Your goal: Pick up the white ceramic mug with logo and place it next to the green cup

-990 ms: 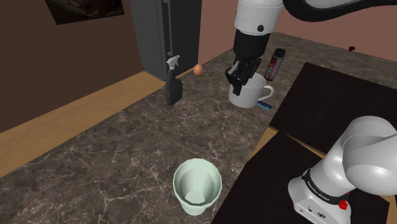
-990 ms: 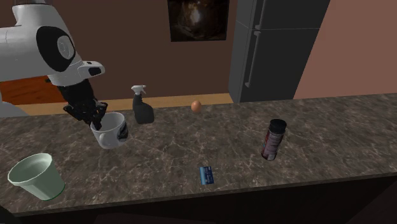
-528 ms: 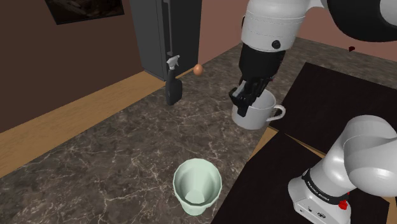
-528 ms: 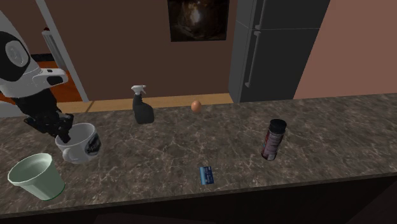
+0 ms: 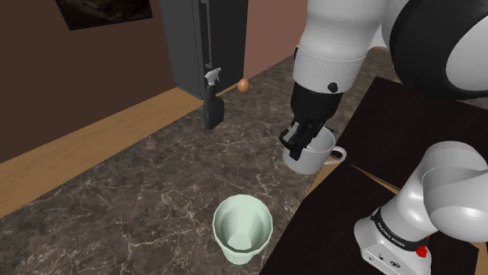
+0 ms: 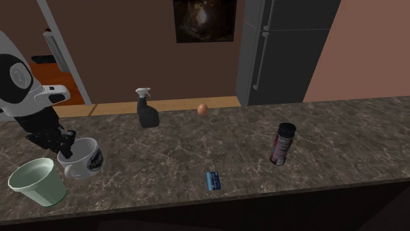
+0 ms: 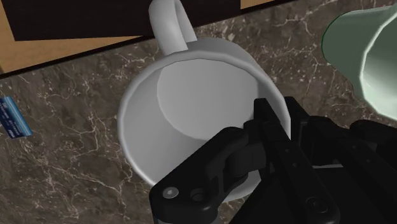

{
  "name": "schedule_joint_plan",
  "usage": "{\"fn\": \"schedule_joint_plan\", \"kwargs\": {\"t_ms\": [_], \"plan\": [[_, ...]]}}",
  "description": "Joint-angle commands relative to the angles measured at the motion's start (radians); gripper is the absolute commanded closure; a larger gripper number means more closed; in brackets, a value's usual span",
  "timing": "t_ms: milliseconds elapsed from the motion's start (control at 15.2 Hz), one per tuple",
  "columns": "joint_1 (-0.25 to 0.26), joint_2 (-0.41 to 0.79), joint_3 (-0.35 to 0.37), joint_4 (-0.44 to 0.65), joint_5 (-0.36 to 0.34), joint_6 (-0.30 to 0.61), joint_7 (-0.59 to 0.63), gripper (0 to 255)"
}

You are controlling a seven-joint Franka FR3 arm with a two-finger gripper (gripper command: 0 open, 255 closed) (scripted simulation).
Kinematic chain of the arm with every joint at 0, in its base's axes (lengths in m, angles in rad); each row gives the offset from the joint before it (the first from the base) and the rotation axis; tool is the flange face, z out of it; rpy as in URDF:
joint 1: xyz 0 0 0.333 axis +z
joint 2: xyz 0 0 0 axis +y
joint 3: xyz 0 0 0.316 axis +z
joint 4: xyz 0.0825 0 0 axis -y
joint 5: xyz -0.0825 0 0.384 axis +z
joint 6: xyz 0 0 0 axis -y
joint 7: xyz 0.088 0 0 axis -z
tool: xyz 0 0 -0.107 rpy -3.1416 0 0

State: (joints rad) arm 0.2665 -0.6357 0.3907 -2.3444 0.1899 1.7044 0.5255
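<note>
Marble, dark and white-veined, makes the surface [image 5: 117,195]; over it bends the white Franka arm [image 5: 336,47]; which step do you judge this to be?

The end of the carry, I think; the pale green flared cup [image 5: 242,228] stands upright near the surface's edge; the white ceramic mug with a dark logo [image 6: 82,161] is just beside it, low and a little tilted; whether its base touches I cannot tell.

And the black hand [image 5: 301,142]?

Clenched on the mug's rim wall, one finger inside, one outside; it grasps the mug.

What does the next move call for?

Lowering the mug level until it rests, apart from the cup; then releasing and rising straight, lest a finger tip it.
</note>
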Motion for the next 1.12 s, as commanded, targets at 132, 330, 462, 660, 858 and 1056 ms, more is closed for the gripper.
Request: {"fn": "schedule_joint_plan", "kwargs": {"t_ms": [132,330,462,660,858,1056], "plan": [[0.004,0.0,0.011,-0.053,0.008,0.054,0.001,255],[0.007,0.003,0.019,-0.091,0.014,0.095,0.002,255],[0.008,0.006,0.024,-0.115,0.018,0.122,0.002,255],[0.01,0.013,0.033,-0.151,0.024,0.164,0.002,255],[0.011,0.022,0.043,-0.184,0.029,0.207,0.003,255],[0.013,0.034,0.053,-0.216,0.035,0.251,0.005,255]]}}
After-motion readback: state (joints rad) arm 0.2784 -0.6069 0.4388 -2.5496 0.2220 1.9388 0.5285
